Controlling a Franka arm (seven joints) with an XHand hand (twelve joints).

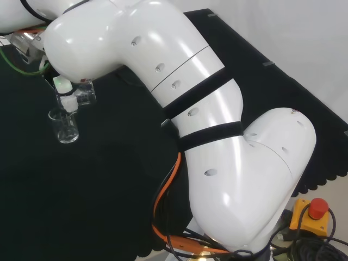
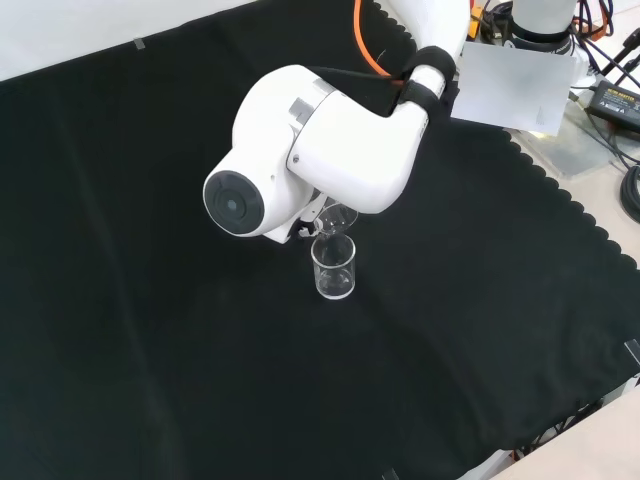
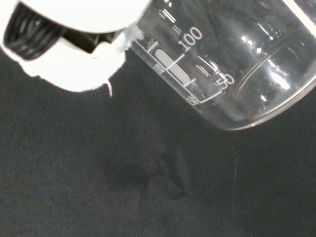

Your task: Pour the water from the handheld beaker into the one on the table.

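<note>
The black-clothed table (image 2: 150, 330) carries one clear glass beaker (image 2: 334, 268), standing upright well in from every edge, near the middle of the cloth. Just above its rim, a second beaker (image 1: 86, 93) hangs tipped far over on its side, its mouth toward the standing one, evidently so the water runs straight in. The robot hand (image 1: 66, 95) has white fingers clamped on the tilted beaker's wall.

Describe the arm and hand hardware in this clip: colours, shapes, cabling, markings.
The arm is glossy white with rounded, bulbous links, small oval recesses along the shell and black bands wrapped round it. An orange cable runs along its lower link. One joint carries a round grey cap. The hand shows white casing with a black ribbed part.
</note>
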